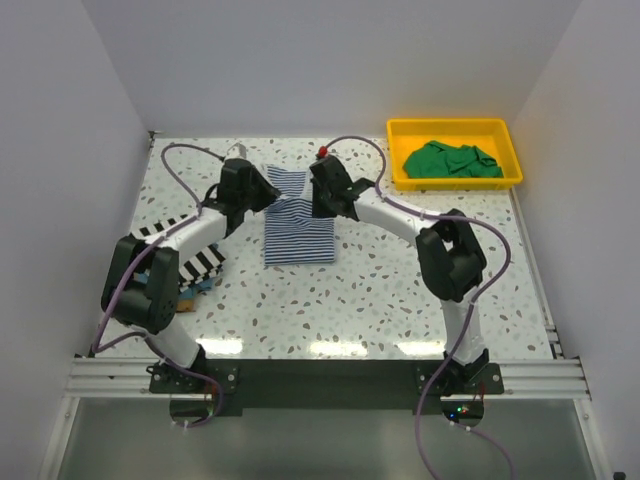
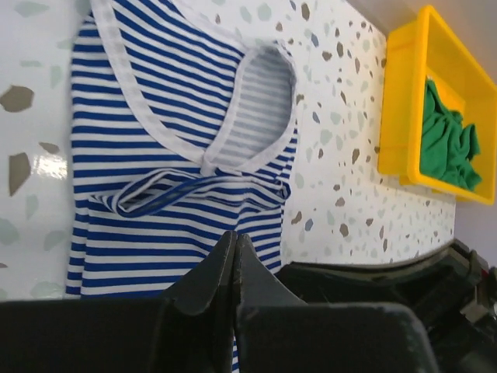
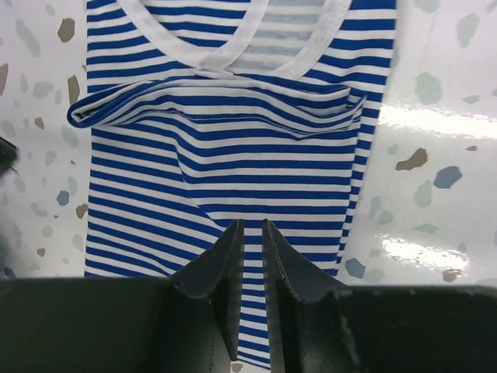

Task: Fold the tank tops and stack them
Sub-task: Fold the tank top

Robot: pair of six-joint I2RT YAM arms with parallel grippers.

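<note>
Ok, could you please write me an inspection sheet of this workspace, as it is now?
Surface: speckled table, glossy.
Job's things: navy-white striped top at centre, creased across; green top in the tray; black-white striped top under the left arm.
Clutter: yellow tray, far right.
Grippers: left gripper shut above the navy-white top; right gripper nearly closed, grip unclear.
Cables: purple cables loop along both arms.
Surroundings: white walls.

Striped top [image 3: 225, 171] soft cloth; table [image 3: 435, 116] v. glossy; tray [image 2: 400, 101] smooth plastic.
</note>
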